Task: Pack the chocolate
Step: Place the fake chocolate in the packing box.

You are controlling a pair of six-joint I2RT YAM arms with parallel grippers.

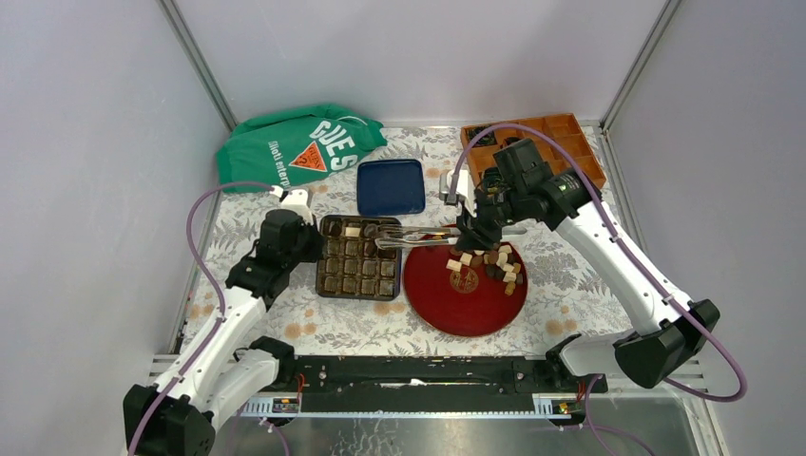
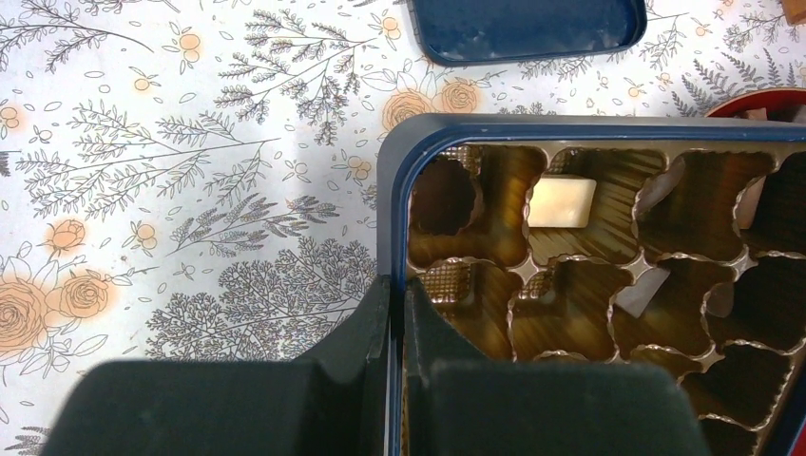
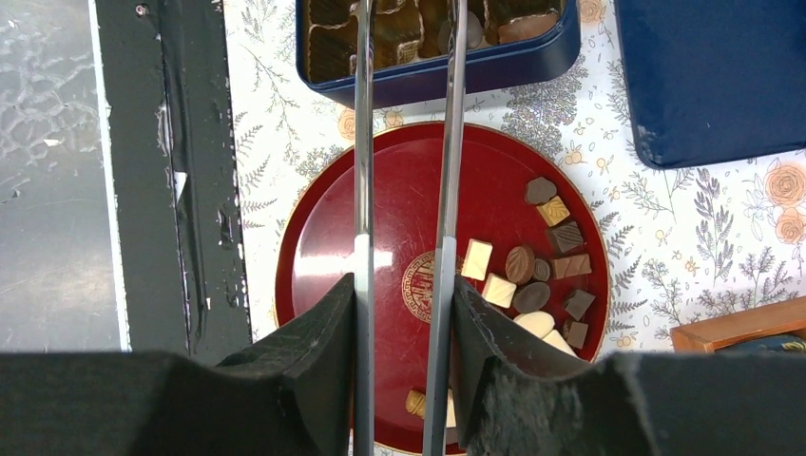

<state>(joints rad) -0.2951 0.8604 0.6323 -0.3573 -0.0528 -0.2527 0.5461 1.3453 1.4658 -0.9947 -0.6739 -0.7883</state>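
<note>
The left fingers are pinched tight on the left rim of the blue box, and one white piece sits inside it. The tongs reach over the box, gripped between the right fingers. Most of the chocolate lies on the red plate, just beside the box.

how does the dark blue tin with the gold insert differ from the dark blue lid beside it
The dark blue tin holds a gold compartment insert with chocolate pieces; the flat dark blue lid shows a bare inside. The left gripper is shut on the tin's rim; nothing touches the lid. Both are dark blue with rounded corners.
</note>
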